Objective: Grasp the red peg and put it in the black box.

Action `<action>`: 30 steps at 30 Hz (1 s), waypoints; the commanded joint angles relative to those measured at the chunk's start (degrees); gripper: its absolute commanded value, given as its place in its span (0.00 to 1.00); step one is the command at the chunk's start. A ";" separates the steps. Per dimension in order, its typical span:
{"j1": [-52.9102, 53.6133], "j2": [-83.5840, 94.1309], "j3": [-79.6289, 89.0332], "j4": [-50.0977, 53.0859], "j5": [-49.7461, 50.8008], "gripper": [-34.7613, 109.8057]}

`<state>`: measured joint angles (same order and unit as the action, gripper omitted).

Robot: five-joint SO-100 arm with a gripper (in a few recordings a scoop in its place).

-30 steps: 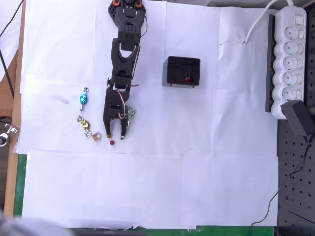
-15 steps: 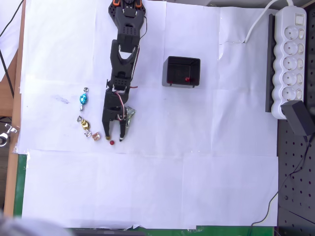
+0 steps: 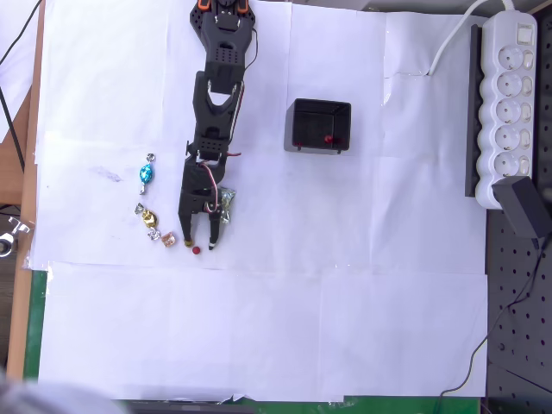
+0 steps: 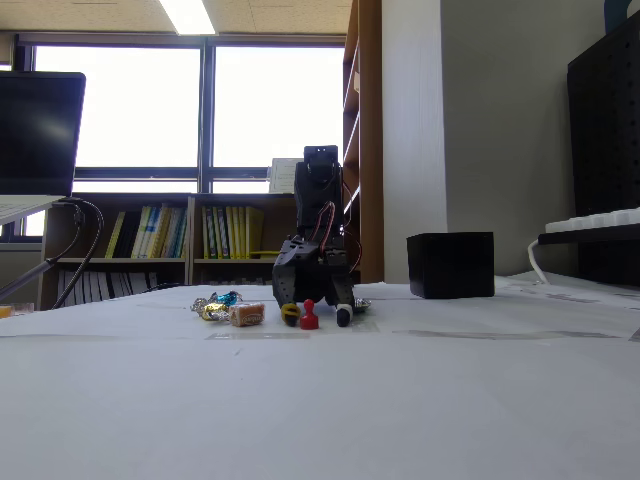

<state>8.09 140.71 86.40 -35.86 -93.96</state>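
A: So, gripper (image 3: pixel 199 244)?
B: Down at the paper, jaws apart, not holding anything. Peg (image 3: pixel 197 250) sits btwn the tips in the overhead view; fixed view shows it standing btwn them too (image 4: pixel 309 318).
A: Box?
B: Box (image 3: pixel 319 126) is well apart, up-right of the arm in the overhead view. Candies (image 3: pixel 147 173) lie left of the gripper.

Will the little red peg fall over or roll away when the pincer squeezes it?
Maybe. The red peg stands upright on a wider foot in the fixed view, so it probably won't roll. It looks tiny between the open pincer fingers, so a crooked squeeze could tip it. It seems hard, not squishy.
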 commanded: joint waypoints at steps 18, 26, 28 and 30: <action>2.11 3.08 7.47 -0.18 -1.58 0.36; 1.93 2.90 7.03 -0.18 -1.58 0.32; 1.93 2.90 7.03 -0.18 -1.58 0.30; 2.02 2.99 7.03 -0.18 -1.76 0.29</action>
<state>9.05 143.61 89.91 -36.12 -95.10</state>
